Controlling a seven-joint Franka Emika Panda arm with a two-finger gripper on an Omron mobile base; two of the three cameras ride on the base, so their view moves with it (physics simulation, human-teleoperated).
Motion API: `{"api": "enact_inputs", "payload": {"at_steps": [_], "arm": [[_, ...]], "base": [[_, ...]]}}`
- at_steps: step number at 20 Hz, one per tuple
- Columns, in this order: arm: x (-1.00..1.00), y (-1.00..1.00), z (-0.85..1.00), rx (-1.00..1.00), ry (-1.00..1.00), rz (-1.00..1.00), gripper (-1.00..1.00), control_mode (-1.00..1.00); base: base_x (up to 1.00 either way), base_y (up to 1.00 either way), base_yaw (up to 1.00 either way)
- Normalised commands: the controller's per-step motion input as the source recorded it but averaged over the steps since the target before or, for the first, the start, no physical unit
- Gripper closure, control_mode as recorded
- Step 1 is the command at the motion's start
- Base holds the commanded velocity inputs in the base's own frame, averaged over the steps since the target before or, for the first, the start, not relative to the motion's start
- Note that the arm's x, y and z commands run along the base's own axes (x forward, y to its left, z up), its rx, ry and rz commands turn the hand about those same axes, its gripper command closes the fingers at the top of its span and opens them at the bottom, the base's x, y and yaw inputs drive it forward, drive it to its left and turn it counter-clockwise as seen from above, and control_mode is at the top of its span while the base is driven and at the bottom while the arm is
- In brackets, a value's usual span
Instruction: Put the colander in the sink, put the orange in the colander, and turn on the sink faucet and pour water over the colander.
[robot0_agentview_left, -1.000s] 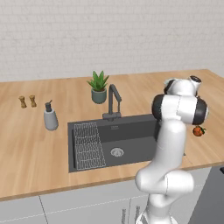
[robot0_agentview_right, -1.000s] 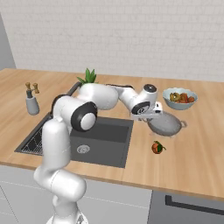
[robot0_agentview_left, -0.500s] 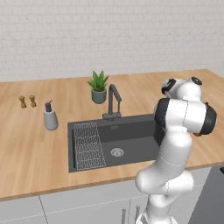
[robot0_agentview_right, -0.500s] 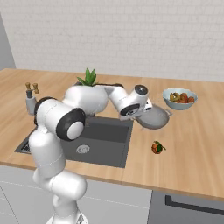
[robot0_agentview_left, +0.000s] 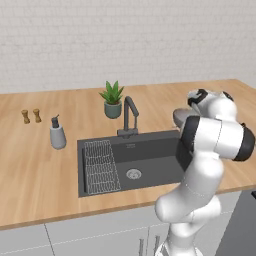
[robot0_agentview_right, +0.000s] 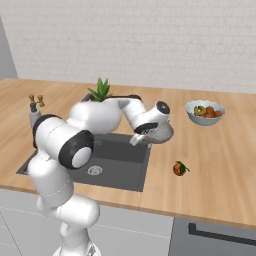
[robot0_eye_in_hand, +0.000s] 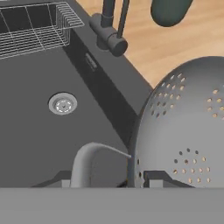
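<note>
White brick wall, long wooden bench (robot0_agentview_right: 215, 165) with a dark sink (robot0_agentview_left: 150, 165) sunk in it. All places below are relative to the sink.

The pincer (robot0_agentview_right: 141, 134) is clamped on the rim of the colander (robot0_agentview_right: 159, 132), holding it lifted at the sink's right edge, partly over the basin. In the hand view the colander (robot0_eye_in_hand: 183, 131) is tilted, with its handle loop hanging over the dark floor.

Step in hand, as I judge it: get the colander into the sink. To do it well: carry it further over the basin, level it so it sits bowl-up, and lower it onto bare floor near the drain (robot0_eye_in_hand: 63, 104). Keep clear of the wire rack (robot0_agentview_left: 101, 165) at the left end and of the faucet (robot0_agentview_left: 129, 116) on the back rim, but under the spout's reach. Let go only once it rests.

The orange (robot0_agentview_right: 179, 168) lies on the bench right of the sink, not yet touched.

Containers: the colander is empty. The sink holds only the rack, no water. The fruit bowl (robot0_agentview_right: 205, 111) far right holds mixed small fruits. The soap bottle (robot0_agentview_left: 57, 133) stands left, and the plant pot (robot0_agentview_left: 113, 100) behind.
</note>
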Motion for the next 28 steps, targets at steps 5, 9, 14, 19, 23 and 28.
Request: {"api": "enact_inputs", "payload": {"at_steps": [5, 9, 14, 19, 23, 28], "arm": [[-0.84, 0.59, 0.0, -0.11, 0.0, 0.49, 1.0, -1.0], [-0.98, 0.72, 0.0, -0.14, 0.0, 0.4, 1.0, -1.0], [-0.85, 0.92, 0.0, -0.15, 0.0, 0.34, 1.0, -1.0], [-0.38, 0.82, 0.0, -0.1, 0.0, 0.25, 1.0, -1.0], [-0.01, 0.17, -0.11, 0.0, -0.04, 0.2, 1.0, -1.0], [0.0, 0.13, -0.08, 0.04, 0.02, 0.19, 1.0, -1.0]], "base": [[0.0, 0.0, 0.0], [0.0, 0.0, 0.0], [0.0, 0.0, 0.0], [0.0, 0.0, 0.0], [0.0, 0.0, 0.0], [0.0, 0.0, 0.0]]}}
